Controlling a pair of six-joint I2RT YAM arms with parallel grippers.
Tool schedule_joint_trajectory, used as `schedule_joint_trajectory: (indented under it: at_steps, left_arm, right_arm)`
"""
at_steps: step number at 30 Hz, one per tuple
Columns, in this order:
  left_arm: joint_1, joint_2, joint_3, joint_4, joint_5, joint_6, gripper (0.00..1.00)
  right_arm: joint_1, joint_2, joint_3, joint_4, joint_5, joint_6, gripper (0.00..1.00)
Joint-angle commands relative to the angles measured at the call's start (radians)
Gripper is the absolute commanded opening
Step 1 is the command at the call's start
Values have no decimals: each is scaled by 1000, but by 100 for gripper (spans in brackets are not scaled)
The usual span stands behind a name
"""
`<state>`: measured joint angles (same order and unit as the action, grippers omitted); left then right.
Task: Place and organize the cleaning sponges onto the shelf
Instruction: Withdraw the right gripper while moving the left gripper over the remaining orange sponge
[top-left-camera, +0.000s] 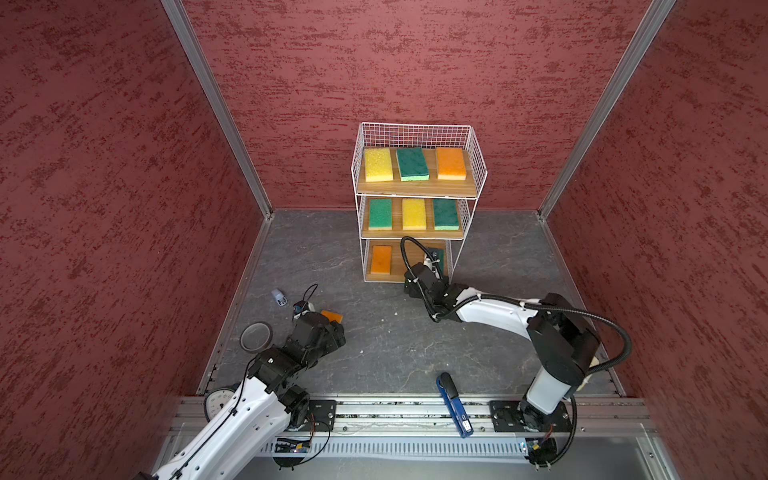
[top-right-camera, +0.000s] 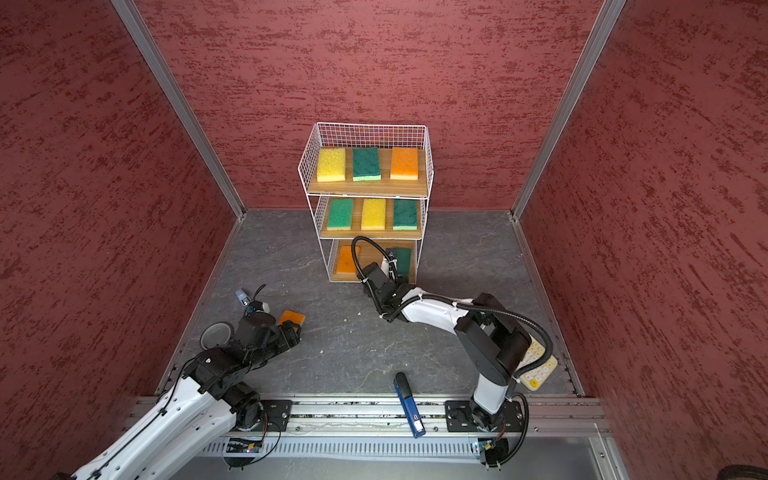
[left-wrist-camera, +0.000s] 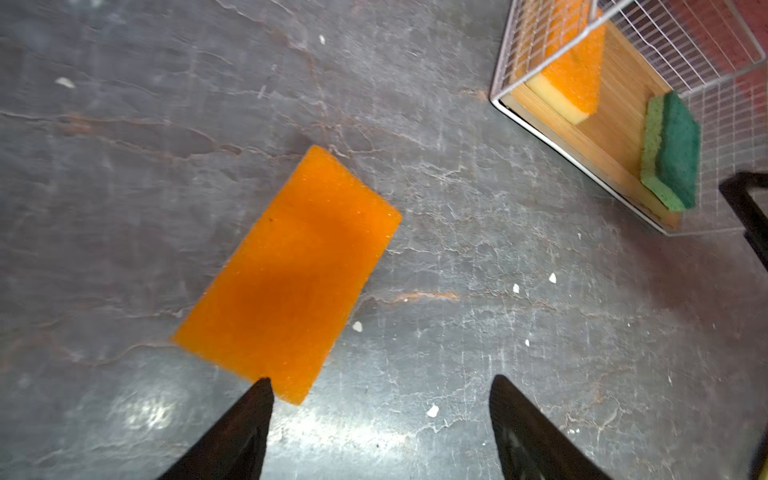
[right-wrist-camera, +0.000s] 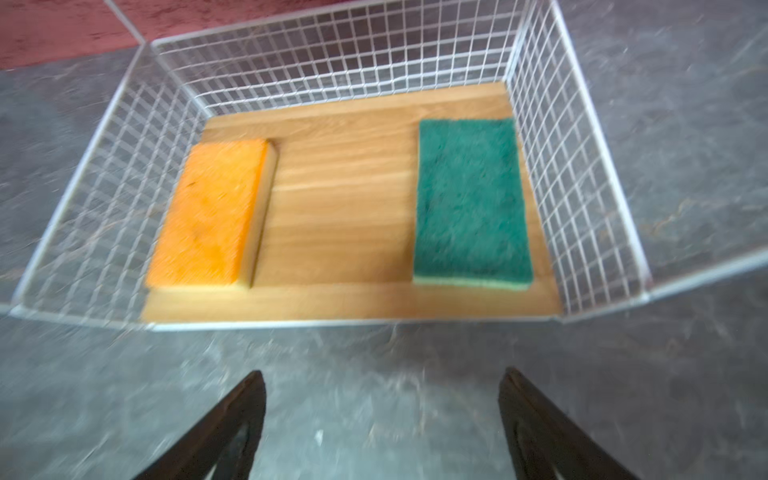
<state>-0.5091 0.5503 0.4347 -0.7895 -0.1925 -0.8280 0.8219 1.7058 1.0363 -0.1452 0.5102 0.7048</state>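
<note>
Eight sponges (top-right-camera: 366, 163) are on the shelf (top-left-camera: 415, 134); the ninth, the floor sponge (left-wrist-camera: 291, 274), is orange and lies flat on the grey floor (left-wrist-camera: 478, 332), left of the shelf and well apart from it in both top views.

The left gripper (left-wrist-camera: 380, 382) is spread wide and holds nothing. In the left wrist view one fingertip (left-wrist-camera: 262, 392) sits at the near short edge of the floor sponge; it hangs above the sponge and does not touch it. The other fingertip (left-wrist-camera: 503, 392) is over bare floor, so the sponge is off to one side and not between the jaws.

The right gripper (right-wrist-camera: 382, 374) is also spread wide and empty. It hangs over the floor just in front of the bottom tier and touches nothing; that view is blurred.

- Top tier: yellow (top-left-camera: 378, 164), green (top-left-camera: 412, 163) and orange (top-left-camera: 451, 163), side by side.
- Middle tier: green (top-left-camera: 380, 213), yellow (top-left-camera: 414, 213), green (top-left-camera: 446, 213).
- Bottom tier: an orange sponge (right-wrist-camera: 208, 216) at the left and a green sponge (right-wrist-camera: 471, 199) at the right, near the wire side, with bare board between them.
</note>
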Motion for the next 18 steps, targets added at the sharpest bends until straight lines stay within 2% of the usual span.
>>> schedule_joint_trajectory:
  at_steps: [1,5,12,18]
  left_arm:
    - [34,-9,58,-106,-54,-67,82]
    - [129,14,100,-155,-49,-65,82]
    - [361,116,123,-59,117,26,79]
    - [442,177,136,-3,151,72,76]
  right_arm:
    - [8,-70,-65,3,-89,66,89]
    - [8,-145,-129,-23,-124,72,89]
    - [8,-355,-245,-104,-165,65,89]
    - [8,-468,-281,-245,-94,60,91]
